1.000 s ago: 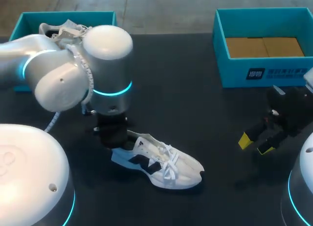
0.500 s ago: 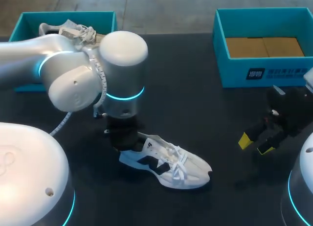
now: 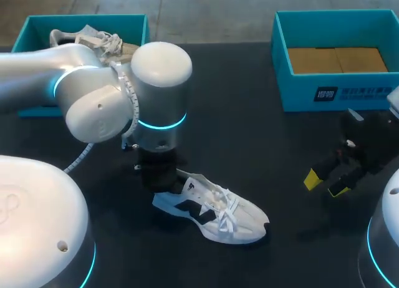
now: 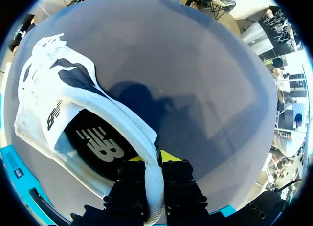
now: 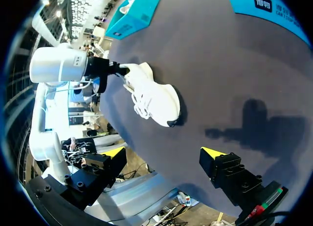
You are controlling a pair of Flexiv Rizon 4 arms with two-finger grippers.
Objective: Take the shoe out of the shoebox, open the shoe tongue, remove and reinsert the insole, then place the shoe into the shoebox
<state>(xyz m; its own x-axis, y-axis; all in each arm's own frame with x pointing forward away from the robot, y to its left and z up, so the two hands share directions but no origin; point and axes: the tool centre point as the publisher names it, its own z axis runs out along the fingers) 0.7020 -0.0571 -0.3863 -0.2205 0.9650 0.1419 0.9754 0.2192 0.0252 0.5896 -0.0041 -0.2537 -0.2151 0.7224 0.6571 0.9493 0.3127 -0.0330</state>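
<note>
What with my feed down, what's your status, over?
Left gripper shut on shoe, at heel collar. Shoe upright on table. Right gripper open, empty, off to the side. Nothing between them.

My head camera sits above and behind me and looks down on the whole bench (image 3: 249, 151). The left wrist camera looks along my left tool (image 4: 155, 160), very close over the shoe (image 4: 73, 103). The right wrist camera looks past my right tool (image 5: 164, 152) across the bench from farther off. All three views share the shoe.
</note>
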